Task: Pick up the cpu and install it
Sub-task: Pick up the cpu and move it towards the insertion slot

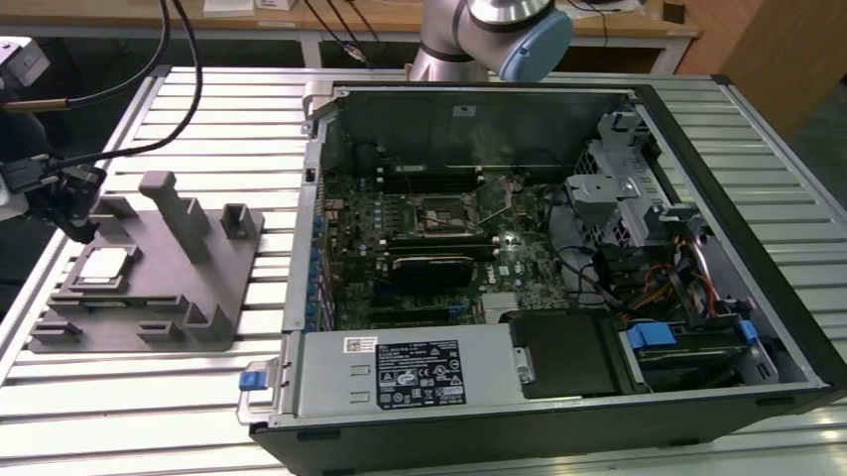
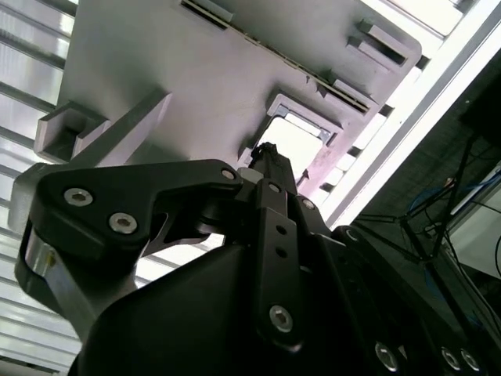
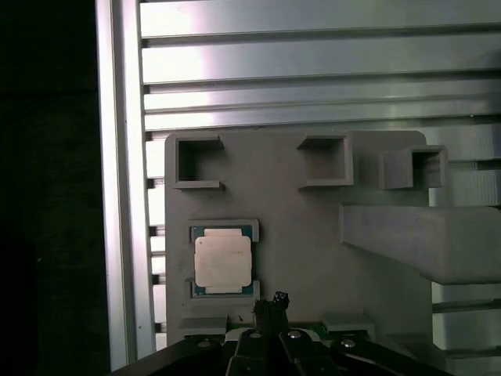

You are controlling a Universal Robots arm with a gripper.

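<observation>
Pickup is being set up, by my reading, and nothing is being carried yet. The small flat square cpu with the silver-grey metal top (image 3: 223, 262) is lying in its framed recess on the large grey plastic fixture tray (image 3: 305, 227). That tray is resting on the slatted metal surface (image 1: 212, 119) at the exterior view's left, well apart from the open black computer case (image 1: 530, 248). The black tool (image 3: 274, 301) is hanging close over the tray, near one edge of the chip but not touching it (it is closed). The grasp is calling for the tool to be centred squarely over the chip and held level, since the recess is leaving little room around it. The square socket (image 1: 434, 216) is sitting mid-case on the green motherboard.
</observation>
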